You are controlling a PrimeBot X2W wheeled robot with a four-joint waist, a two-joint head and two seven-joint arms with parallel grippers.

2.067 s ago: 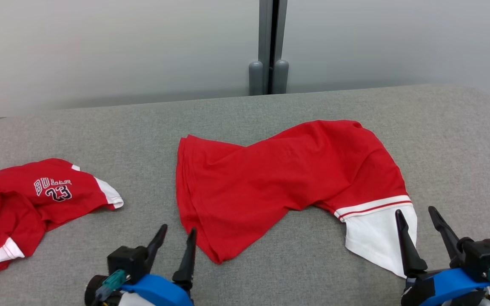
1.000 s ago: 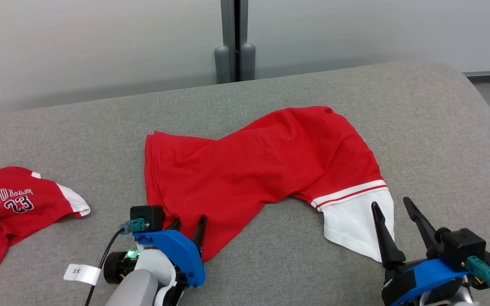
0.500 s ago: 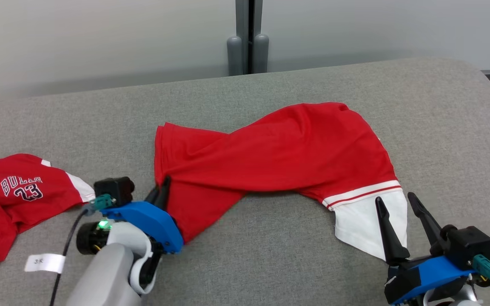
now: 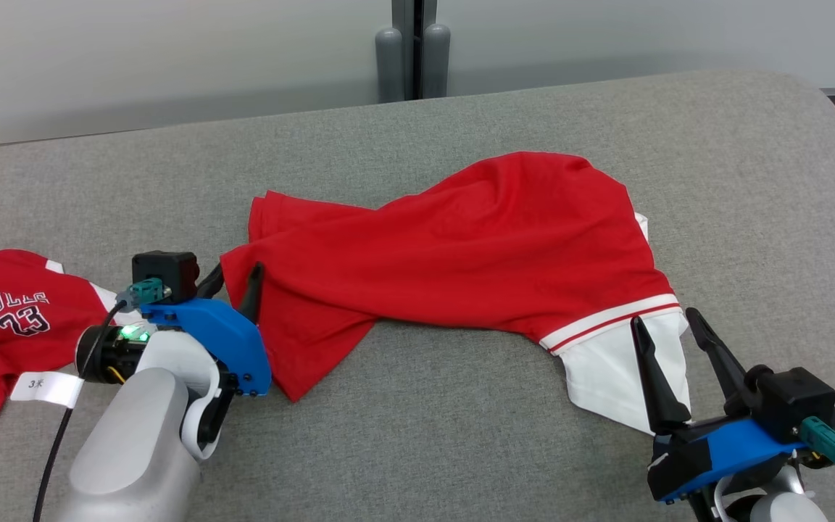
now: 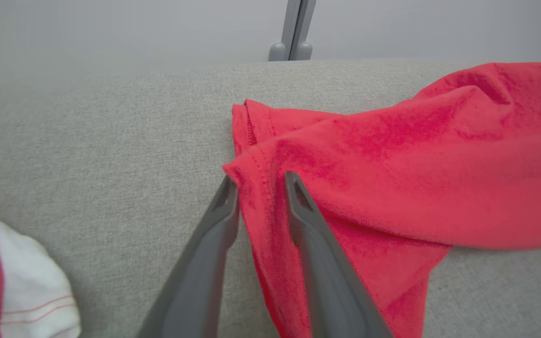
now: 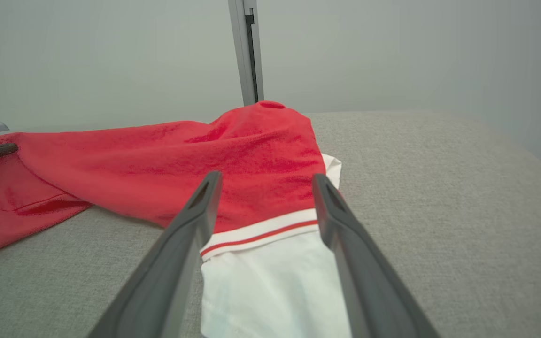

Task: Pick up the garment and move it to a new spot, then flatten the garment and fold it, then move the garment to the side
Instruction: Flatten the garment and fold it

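A red garment (image 4: 475, 239) with a white sleeve (image 4: 609, 377) is lying twisted and bunched on a grey counter (image 4: 461, 449). The left gripper (image 4: 236, 270) is sitting at the garment's hem end. Its jaws are standing narrowly parted with the hem corner between them, showing no clear pinch. The right gripper (image 4: 663, 317) is waiting at the garment's sleeve end, jaws wide and holding nothing, framing the white sleeve. A second red garment (image 4: 4, 312), printed BULLS 23, is lying beyond the first garment's hem end, apart from it. The work appears to be in the flattening step, with folding not yet begun. The next move probably calls for both jaws closing on opposite ends and drawing them apart to take out the twist. The left wrist view is showing the stitched hem corner (image 5: 251, 164) running between the fingers, which the head view is partly hiding. The right wrist view is showing how high the garment's middle is humping up, which the downward head view is flattening.
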